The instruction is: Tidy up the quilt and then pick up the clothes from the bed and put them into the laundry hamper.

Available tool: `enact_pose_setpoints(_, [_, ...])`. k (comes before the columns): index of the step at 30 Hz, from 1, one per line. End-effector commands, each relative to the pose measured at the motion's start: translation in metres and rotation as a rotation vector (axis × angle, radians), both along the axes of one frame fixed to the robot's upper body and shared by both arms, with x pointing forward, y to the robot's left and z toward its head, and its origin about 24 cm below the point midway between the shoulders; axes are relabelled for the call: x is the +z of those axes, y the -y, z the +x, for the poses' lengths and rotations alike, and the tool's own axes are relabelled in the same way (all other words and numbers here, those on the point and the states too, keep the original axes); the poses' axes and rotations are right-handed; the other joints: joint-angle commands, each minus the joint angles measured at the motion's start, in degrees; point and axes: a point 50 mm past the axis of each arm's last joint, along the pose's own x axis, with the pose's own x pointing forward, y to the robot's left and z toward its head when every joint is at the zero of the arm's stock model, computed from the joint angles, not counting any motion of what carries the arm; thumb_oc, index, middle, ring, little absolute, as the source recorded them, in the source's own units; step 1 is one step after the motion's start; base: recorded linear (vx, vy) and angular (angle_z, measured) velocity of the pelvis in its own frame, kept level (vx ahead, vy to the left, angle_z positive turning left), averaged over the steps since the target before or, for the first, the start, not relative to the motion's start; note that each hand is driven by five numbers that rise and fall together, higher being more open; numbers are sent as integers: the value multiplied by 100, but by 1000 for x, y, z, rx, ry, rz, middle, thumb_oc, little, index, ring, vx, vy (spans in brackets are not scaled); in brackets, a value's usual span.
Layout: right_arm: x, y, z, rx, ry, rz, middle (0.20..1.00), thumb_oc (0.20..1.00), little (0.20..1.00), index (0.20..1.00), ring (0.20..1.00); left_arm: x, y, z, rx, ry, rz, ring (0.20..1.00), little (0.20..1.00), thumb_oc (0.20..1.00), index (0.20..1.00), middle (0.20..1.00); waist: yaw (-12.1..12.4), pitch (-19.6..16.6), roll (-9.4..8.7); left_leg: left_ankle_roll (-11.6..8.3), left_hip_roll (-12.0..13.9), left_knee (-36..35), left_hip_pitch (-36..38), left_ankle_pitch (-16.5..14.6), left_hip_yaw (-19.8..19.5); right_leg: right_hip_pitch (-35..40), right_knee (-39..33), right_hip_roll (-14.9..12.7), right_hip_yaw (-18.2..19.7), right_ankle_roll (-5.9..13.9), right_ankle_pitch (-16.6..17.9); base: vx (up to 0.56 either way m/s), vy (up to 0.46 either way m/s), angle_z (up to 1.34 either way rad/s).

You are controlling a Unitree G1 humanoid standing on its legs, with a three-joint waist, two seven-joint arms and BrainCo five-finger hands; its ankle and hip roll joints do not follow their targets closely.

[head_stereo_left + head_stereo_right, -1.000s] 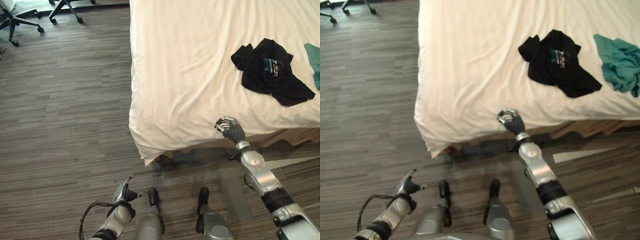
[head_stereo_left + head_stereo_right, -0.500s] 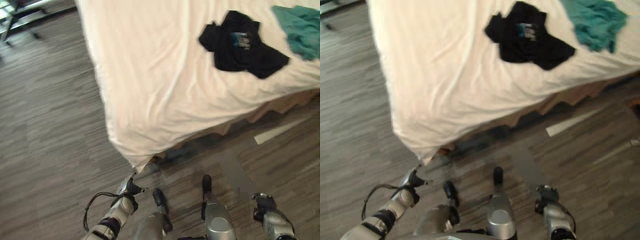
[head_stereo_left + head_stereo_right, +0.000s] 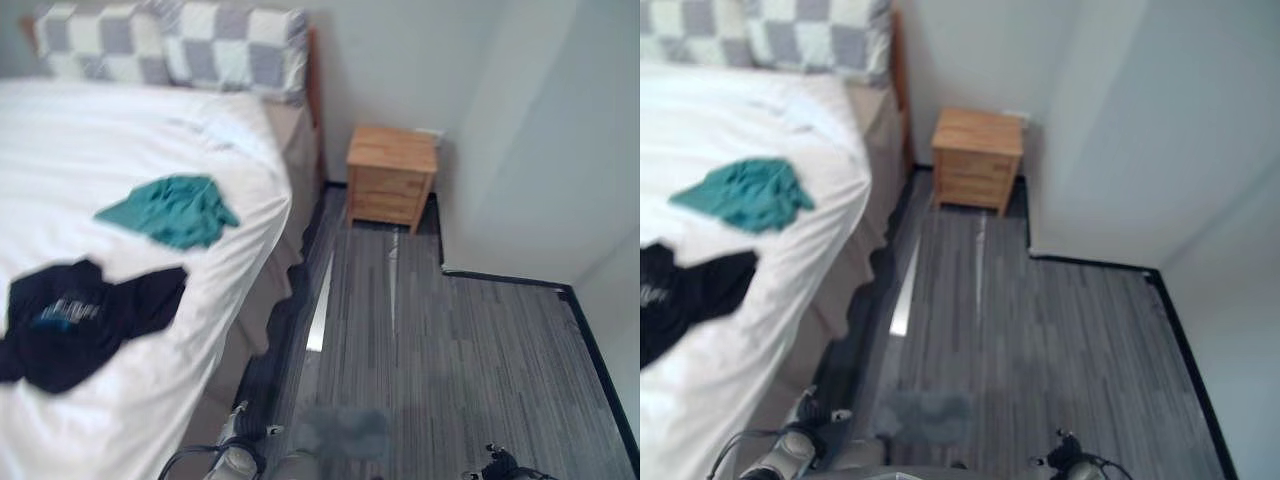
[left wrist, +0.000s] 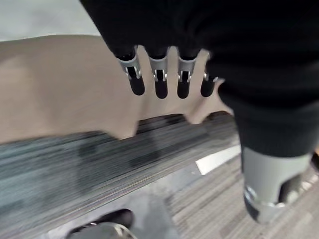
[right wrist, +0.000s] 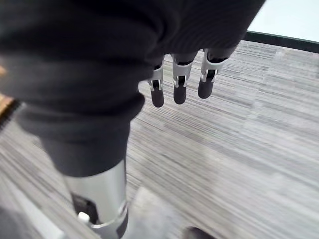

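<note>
Nearest, both hands hang low over the grey striped floor (image 3: 1060, 330). The left hand (image 4: 164, 45) shows in its wrist view with fingers (image 4: 160, 82) straight and relaxed, holding nothing and touching nothing; past the dark tips lies the tan side of the bed (image 4: 60, 84) and the floor below it. The right hand (image 5: 184, 50) shows in its own wrist view with fingers (image 5: 179, 84) likewise loose and extended, empty, above bare floor. In the eye views the left hand (image 3: 235, 455) appears only as a small shape at the bottom edge beside the bed's near side, and the right hand (image 3: 497, 466) as a dark bit at the bottom edge further out on the floor; their fingers cannot be read there.

The eye views add what the wrist views lack: the top of the bed. The white quilt (image 3: 120, 190) lies fairly smooth, draping over the side edge. A black garment (image 3: 75, 320) with a pale print lies crumpled toward the near part of the quilt, close to the side edge. Beyond it, apart from it, a teal garment (image 3: 170, 208) lies bunched near the same edge. At the head end rest two grey-and-white checked pillows (image 3: 170, 45). A wooden nightstand (image 3: 390, 175) stands in the far corner against the wall (image 3: 500, 120).
</note>
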Motion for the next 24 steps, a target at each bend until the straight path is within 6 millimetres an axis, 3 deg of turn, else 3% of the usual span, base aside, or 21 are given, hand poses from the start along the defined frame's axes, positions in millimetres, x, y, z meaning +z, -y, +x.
enact_pose_setpoints(1, [5,-9,26,-1,69,-3,1000,1000,1000,1000,1000,10,-10,23,7,59,32,1000,1000,1000,1000,1000,208,558,-249,155,-50,-1077,1693,-1525,473,-744,315,-296,-296,944,-407,102,96,-37])
enact_pose_setpoints(3, [0,-7,9,-85,36,52,1000,1000,1000,1000,1000,8,-5,22,-28,41,29,1000,1000,1000,1000,1000,-30,402,-204,181,4,-1442,1933,-1381,588,-648,274,-326,-369,893,-432,59,52,-19])
enact_pose_setpoints(5, [-1,-8,7,-101,37,65,1000,1000,1000,1000,1000,8,-5,21,-29,39,27,1000,1000,1000,1000,1000,-74,374,-190,191,-6,-1506,1981,-1365,602,-631,266,-320,-377,886,-439,29,24,10])
enact_pose_setpoints(6, [-4,-4,0,-127,-47,86,1000,1000,1000,1000,1000,8,-42,4,58,-60,77,1000,1000,1000,1000,1000,-179,706,-194,214,282,-1925,1944,-1284,702,-1445,1727,-1075,-1848,1205,-318,101,-16,15])
enact_pose_setpoints(11, [-7,-7,-6,-192,-58,99,1000,1000,1000,1000,1000,7,-42,2,79,-53,49,1000,1000,1000,1000,1000,-187,579,-245,126,333,-1871,2016,-1351,902,-1138,1265,-866,-1848,984,-587,170,-101,-10])
enact_pose_setpoints(12, [-7,-8,-5,-258,-36,135,1000,1000,1000,1000,1000,5,-43,-4,131,-57,21,1000,1000,1000,1000,1000,-182,592,-279,19,409,-1356,2000,-1474,1023,-1028,1129,-846,-1835,915,-627,192,-120,-1])
enact_pose_setpoints(13, [-7,-8,-5,-258,-36,135,1000,1000,1000,1000,1000,5,-43,-4,131,-57,21,1000,1000,1000,1000,1000,-182,592,-279,19,409,-1356,2000,-1474,1023,-1028,1129,-846,-1835,915,-627,263,-287,-14])
enact_pose_setpoints(14, [-3,-6,4,-322,35,167,1000,1000,1000,1000,1000,3,-42,-9,169,-59,7,1000,1000,1000,1000,1000,2,884,-364,-332,808,922,960,-681,1099,-638,886,-757,-1891,605,-709,142,-211,-19])
enact_pose_setpoints(15, [-3,-6,4,-323,35,167,1000,1000,1000,1000,1000,3,-42,-8,169,-59,7,1000,1000,1000,1000,1000,-9,866,-364,-332,806,928,928,-672,1086,-657,879,-756,-1903,603,-699,208,-303,-9])
enact_pose_setpoints(17, [0,-1,12,-343,65,162,1000,1000,1000,1000,1000,2,-42,-13,173,-74,10,1000,1000,1000,1000,1000,98,999,-469,-138,824,1693,363,-795,1259,-463,720,-696,-1843,520,-786,210,-153,-25])
enact_pose_setpoints(19, [2,-1,16,-328,70,160,1000,1000,1000,1000,1000,-1,-40,-19,184,-87,-2,1000,1000,1000,1000,1000,210,985,-420,-15,591,1254,73,-1106,1503,-261,561,-635,-1686,538,-914,365,10,-25])
enact_pose_setpoints(20, [2,-1,17,-317,70,156,1000,1000,1000,1000,1000,-2,-39,-21,182,-92,-4,1000,1000,1000,1000,1000,246,939,-371,68,469,709,80,-1210,1623,-204,489,-612,-1614,584,-972,424,120,10])
enact_pose_setpoints(22, [5,3,22,-294,82,140,1000,1000,1000,1000,1000,-3,-38,-24,162,-99,-3,1000,1000,1000,1000,1000,332,821,-205,75,360,-478,30,-889,1882,-70,379,-455,-1537,672,-1093,411,125,-28])
enact_pose_setpoints(23, [5,4,21,-294,81,140,1000,1000,1000,1000,1000,-3,-38,-24,161,-100,-3,1000,1000,1000,1000,1000,346,826,-224,77,333,-561,88,-854,1907,-57,376,-480,-1523,679,-1099,553,137,-55])
enact_pose_setpoints(24, [6,6,21,-292,80,126,1000,1000,1000,1000,1000,-3,-39,-24,135,-111,9,1000,1000,1000,1000,1000,411,794,-189,66,318,-1356,-47,-713,2283,219,336,-432,-1506,723,-1303,546,133,-35])
